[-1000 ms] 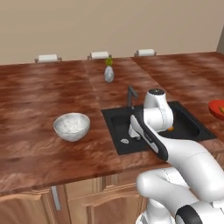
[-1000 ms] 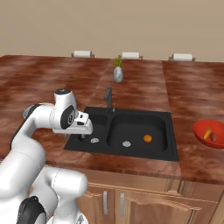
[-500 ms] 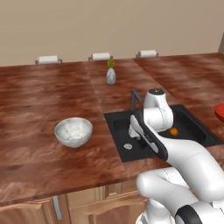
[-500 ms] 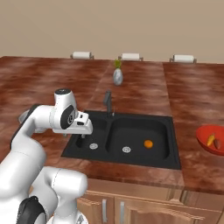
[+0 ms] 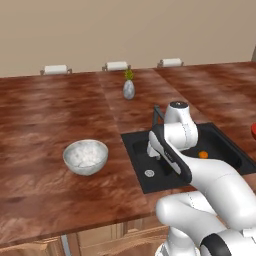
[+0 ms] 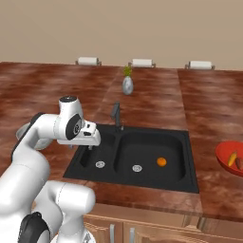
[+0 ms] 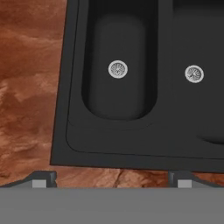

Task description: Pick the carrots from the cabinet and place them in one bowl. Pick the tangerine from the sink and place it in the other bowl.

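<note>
I have the black double-basin sink [image 6: 187, 161] in front of me, matte, with rounded corners and 2 silver drains. In the right base view the tangerine [image 6: 162, 162], a small bright orange ball, lies on the floor of the right basin, just beside that basin's drain; the left basin holds nothing but its drain. A thin dark faucet [image 6: 116, 114] stands at the back edge.

The glossy red bowl [image 6: 223, 155] sits on the counter to the right of the sink, cut by the picture's edge, with the 2 carrots [image 6: 234, 160] in it: 1 orange, 1 darker reddish. The whitish-grey speckled bowl [image 5: 85, 157], deeper and rounded, sits on the counter left of the sink; I see no object in it.

My gripper [image 7: 112, 177] hangs over the sink's near left corner, fingers spread fully apart and holding nothing.

The counter [image 5: 45, 115] is a mottled reddish-brown stone pattern. A small grey vase [image 6: 127, 85] with a green sprig stands behind the sink. I can read no writing or labels anywhere.
</note>
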Controlling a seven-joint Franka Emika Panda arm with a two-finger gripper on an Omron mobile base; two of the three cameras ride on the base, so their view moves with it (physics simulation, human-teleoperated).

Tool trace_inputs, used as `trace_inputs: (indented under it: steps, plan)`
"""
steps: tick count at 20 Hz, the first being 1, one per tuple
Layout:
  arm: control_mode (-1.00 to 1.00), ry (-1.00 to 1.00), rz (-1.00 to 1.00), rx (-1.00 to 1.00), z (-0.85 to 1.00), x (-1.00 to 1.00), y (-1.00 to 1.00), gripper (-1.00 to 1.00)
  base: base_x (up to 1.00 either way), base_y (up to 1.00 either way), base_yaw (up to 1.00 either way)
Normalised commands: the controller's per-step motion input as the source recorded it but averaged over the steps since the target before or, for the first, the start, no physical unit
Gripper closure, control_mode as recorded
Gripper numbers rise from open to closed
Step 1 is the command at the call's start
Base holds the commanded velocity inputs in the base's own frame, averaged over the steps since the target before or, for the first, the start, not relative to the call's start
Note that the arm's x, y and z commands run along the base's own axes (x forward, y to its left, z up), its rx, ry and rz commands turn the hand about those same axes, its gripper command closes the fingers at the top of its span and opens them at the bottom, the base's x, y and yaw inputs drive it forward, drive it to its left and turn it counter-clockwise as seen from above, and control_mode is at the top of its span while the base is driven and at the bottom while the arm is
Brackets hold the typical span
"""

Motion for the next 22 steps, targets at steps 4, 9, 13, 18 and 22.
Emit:
trace_inputs:
  steps: [4, 9, 13, 18, 22]
  plan:
    - [1.00, 0.00, 0.00, 0.00, 0.00, 0.00, 0.00, -1.00, 0.34, 0.19, 0.01]
    - [1.00, 0.00, 0.00, 0.00, 0.00, 0.00, 0.00, -1.00, 0.33, 0.19, 0.02]
    - [1.00, 0.00, 0.00, 0.00, 0.00, 0.00, 0.00, -1.00, 0.22, 0.15, 0.03]
    - [1.00, 0.00, 0.00, 0.00, 0.00, 0.00, 0.00, -1.00, 0.00, 0.00, 0.00]
    - [1.00, 0.00, 0.00, 0.00, 0.00, 0.00, 0.00, -1.00, 0.00, 0.00, 0.00]
